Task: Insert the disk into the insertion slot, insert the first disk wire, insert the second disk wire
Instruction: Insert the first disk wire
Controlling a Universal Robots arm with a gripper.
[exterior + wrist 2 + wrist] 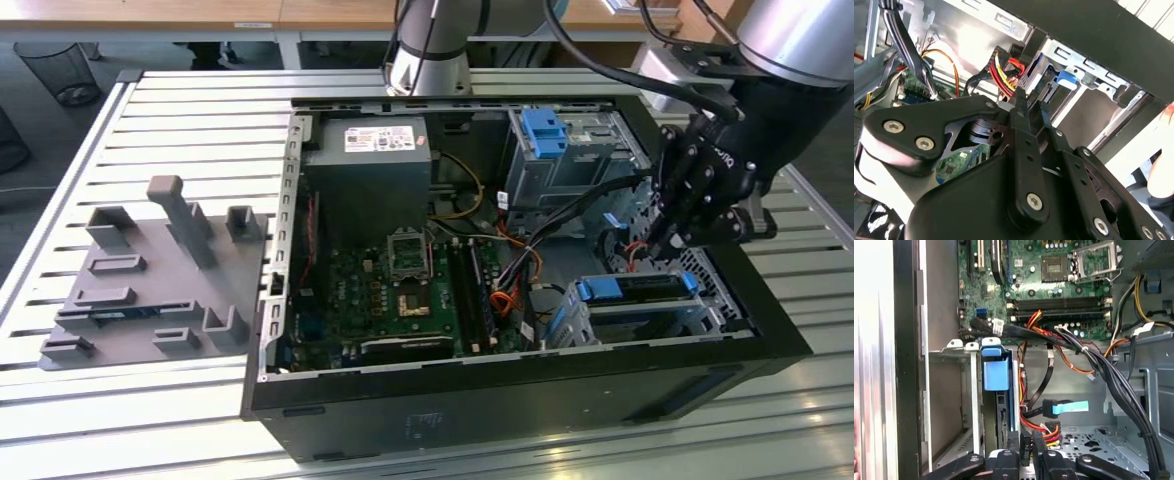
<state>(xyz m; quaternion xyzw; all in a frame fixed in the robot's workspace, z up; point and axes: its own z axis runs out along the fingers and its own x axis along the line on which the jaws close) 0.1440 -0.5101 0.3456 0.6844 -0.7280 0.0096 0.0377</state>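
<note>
Blue plastic frames the disk point(995, 371), which looks seated edge-on in the insertion slot point(974, 395), at the case point(534, 390) corner on the exterior view's right. The gripper point(1025, 436) hovers just beside it, jaws nearly together, seemingly clamped on a disk wire point(1025, 446) connector. This looks like the wiring step, and it likely calls for squaring plug to socket

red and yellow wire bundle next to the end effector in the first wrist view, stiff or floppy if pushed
Probably floppy: the red and yellow wire bundle curves loosely beside the end effector, so it would likely bend rather than resist. Likely light, being a few thin strands. It may tug back, since it runs toward the motherboard.
</note>
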